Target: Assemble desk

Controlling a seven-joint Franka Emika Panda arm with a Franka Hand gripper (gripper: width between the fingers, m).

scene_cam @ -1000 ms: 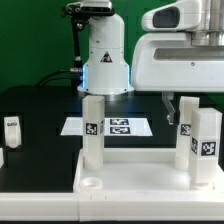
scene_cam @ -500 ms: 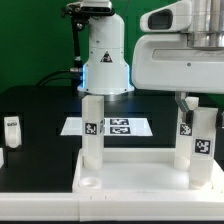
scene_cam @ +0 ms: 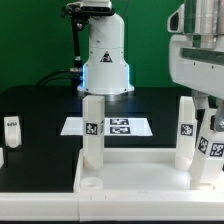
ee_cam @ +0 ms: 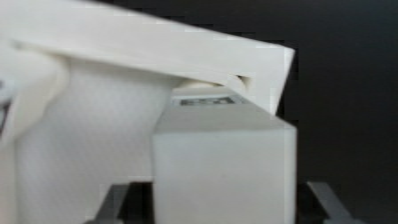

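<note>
The white desk panel (scene_cam: pixel 140 178) lies at the front, with an open round hole in its near corner on the exterior view's left. One leg (scene_cam: pixel 93 130) stands upright on the panel's left side and another leg (scene_cam: pixel 186 128) stands at its right. My gripper (scene_cam: pixel 208 118) is shut on a third leg (scene_cam: pixel 213 150), which it holds tilted over the panel's right edge. In the wrist view this leg (ee_cam: pixel 222 165) fills the space between the dark fingers (ee_cam: pixel 128 200), with my gripper (ee_cam: pixel 224 205) around it. A fourth leg (scene_cam: pixel 12 128) lies on the table at the far left.
The marker board (scene_cam: pixel 118 127) lies flat behind the panel. The robot's white base (scene_cam: pixel 105 55) stands behind it. The table is black and the backdrop green.
My gripper has closed on the leg. The held leg went from upright to tilted and nearer the panel's right edge.
</note>
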